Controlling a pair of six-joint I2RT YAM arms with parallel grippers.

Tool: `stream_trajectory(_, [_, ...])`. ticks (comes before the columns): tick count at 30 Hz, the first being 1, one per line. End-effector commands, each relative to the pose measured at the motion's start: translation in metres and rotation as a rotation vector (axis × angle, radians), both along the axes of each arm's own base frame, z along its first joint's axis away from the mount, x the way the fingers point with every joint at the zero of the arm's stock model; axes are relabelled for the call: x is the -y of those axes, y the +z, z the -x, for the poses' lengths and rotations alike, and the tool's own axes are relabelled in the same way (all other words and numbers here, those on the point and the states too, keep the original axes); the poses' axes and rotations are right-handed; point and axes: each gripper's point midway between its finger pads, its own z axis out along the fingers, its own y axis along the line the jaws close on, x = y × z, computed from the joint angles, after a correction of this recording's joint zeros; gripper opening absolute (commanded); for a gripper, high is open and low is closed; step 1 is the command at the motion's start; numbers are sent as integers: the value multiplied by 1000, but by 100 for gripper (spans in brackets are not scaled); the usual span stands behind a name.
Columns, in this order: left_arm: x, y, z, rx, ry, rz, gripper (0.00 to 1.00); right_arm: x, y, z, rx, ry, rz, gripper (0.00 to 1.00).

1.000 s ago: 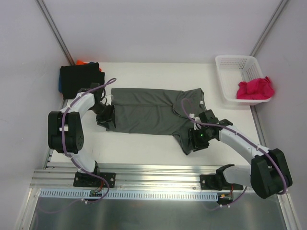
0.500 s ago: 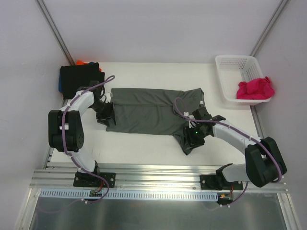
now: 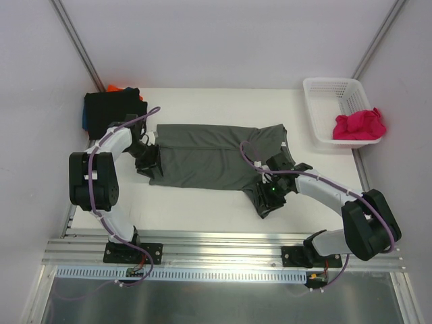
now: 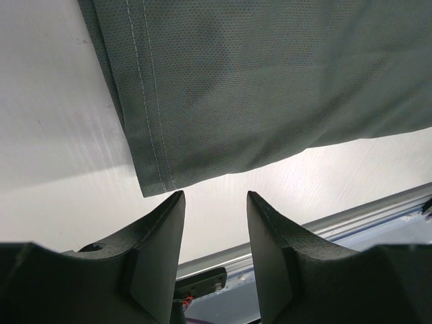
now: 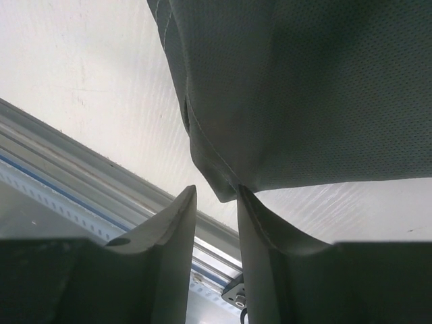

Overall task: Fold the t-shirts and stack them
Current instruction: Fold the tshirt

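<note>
Left gripper (image 4: 214,196) is set at the near left corner of the dark grey cloth t-shirt (image 3: 209,155), its jaws parted with nothing caught between them. In the left wrist view the stitched hem corner lies just ahead of the fingertips on the white table (image 3: 223,101). This placement is judged to be a set-up for pinching that corner, so that the hem end can be lifted over in a fold.

At the far left corner of the table a stack of folded shirts is seen, with a black t-shirt (image 3: 111,108) on top and edges of a blue t-shirt (image 3: 85,121) and an orange t-shirt (image 3: 116,88) showing beside it. It is taken to be the pile meant to receive the grey one.

The grey shirt is spread flat across the middle of the table, hem to the left and collar to the right, not yet folded.

Right gripper (image 5: 216,192) is placed over the near sleeve, which juts toward the near edge. Its jaws are narrowly parted and a point of the sleeve reaches their mouth, but no clamp on it can be made out. With both grippers posted along the near side, a matched lift of that edge is suggested.

At the far right a magenta-pink t-shirt (image 3: 360,125) is draped, crumpled, over the rim of the white plastic lattice basket (image 3: 322,88) — awaiting its turn, it is supposed.
</note>
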Motion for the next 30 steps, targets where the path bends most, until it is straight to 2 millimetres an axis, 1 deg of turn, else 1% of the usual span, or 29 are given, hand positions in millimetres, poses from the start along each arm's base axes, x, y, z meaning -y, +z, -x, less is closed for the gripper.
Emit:
stream_trajectory(1, [4,8,2,-17,22,39,42,-2,8,-6,26,12,2,33])
stream_trajectory(8, [5,13,1,-4,24,46,42,2,5,-3,26,-4,18,34])
stream_trajectory(13, [7,18,0,8,30,59,42,3,2,-5,21,-7,31,31])
stream_trajectory(16, [7,18,4,8,33,60,42,4,-1,-5,13,-9,41,28])
stream_trajectory(18, [7,16,9,-2,30,60,42,4,-3,-4,7,-12,44,24])
stream_trajectory(20, [7,15,13,-5,31,58,42,4,-5,-4,4,-11,42,22])
stream_trajectory(22, [5,16,14,-2,35,56,42,3,-6,-4,-1,-9,42,18])
stream_trajectory(23, [5,16,14,-1,37,56,42,3,-6,-4,-2,-9,41,11])
stream_trajectory(26, [4,20,13,11,42,56,42,2,-1,-8,7,-2,41,0])
stream_trajectory(29, [2,24,16,21,50,55,42,3,5,-11,20,14,50,0])
stream_trajectory(30, [1,25,18,16,54,54,42,2,9,-16,38,18,53,0])
